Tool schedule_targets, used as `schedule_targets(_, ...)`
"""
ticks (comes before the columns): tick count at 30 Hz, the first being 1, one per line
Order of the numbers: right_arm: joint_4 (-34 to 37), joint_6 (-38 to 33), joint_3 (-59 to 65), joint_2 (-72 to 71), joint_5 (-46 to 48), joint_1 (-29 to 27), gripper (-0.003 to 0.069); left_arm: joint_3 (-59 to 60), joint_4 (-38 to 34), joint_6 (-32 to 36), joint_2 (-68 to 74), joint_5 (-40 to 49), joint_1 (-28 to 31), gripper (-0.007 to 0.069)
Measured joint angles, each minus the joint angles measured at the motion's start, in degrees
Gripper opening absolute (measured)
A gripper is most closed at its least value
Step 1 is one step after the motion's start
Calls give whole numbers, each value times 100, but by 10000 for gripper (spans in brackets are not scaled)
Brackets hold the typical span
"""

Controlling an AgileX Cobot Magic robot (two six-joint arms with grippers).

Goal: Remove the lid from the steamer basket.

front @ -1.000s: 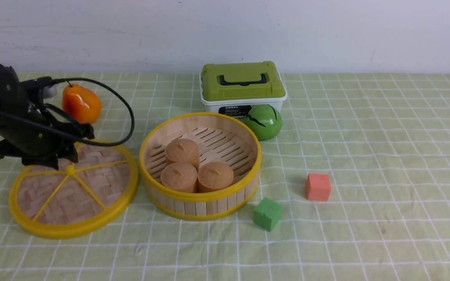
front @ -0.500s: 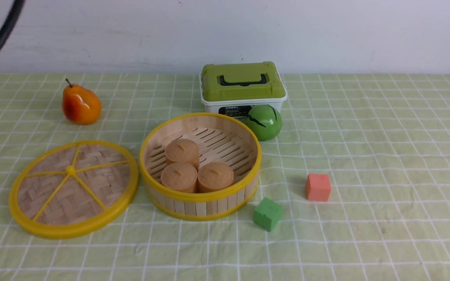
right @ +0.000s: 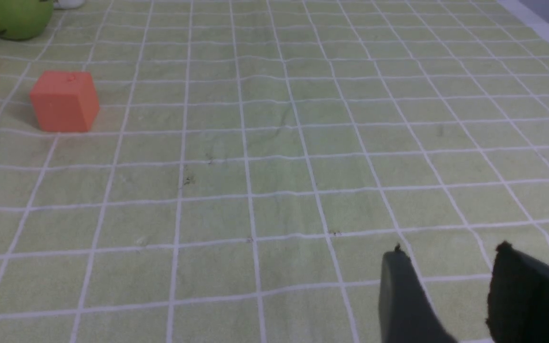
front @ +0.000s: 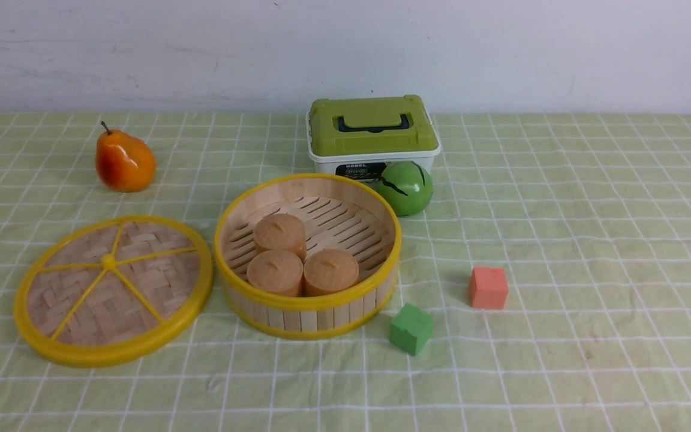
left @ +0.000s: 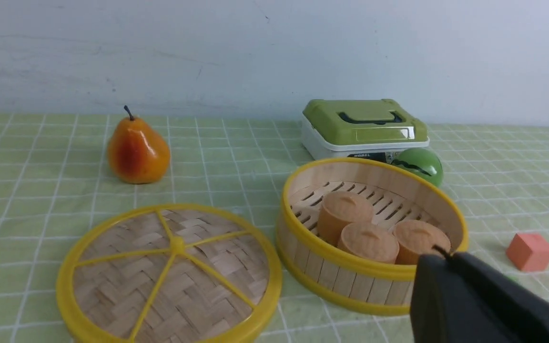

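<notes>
The lid (front: 113,290), a woven bamboo disc with yellow rim and spokes, lies flat on the cloth just left of the steamer basket (front: 308,257); it also shows in the left wrist view (left: 169,275). The basket (left: 371,234) stands open with three tan buns (front: 300,257) inside. Neither arm shows in the front view. My left gripper (left: 447,257) is shut and empty, raised at the near side of the basket. My right gripper (right: 451,252) is open and empty over bare cloth.
An orange pear (front: 124,161) stands behind the lid. A white box with a green top (front: 372,134) and a green ball (front: 405,188) sit behind the basket. A green cube (front: 411,328) and a red cube (front: 488,287) lie to its right.
My left arm, over the lid's far edge one second ago, has pulled up and out of the front view. The lid and basket have not moved.
</notes>
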Motion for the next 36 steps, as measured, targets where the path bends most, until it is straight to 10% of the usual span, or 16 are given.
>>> schedule_targets(25,0,0,0,0,0,0,241,819,-164,-7,-650,-144,0,-13)
schedule_targets(36,0,0,0,0,0,0,241,1822,1748,-837,-650,-665,-438,-13)
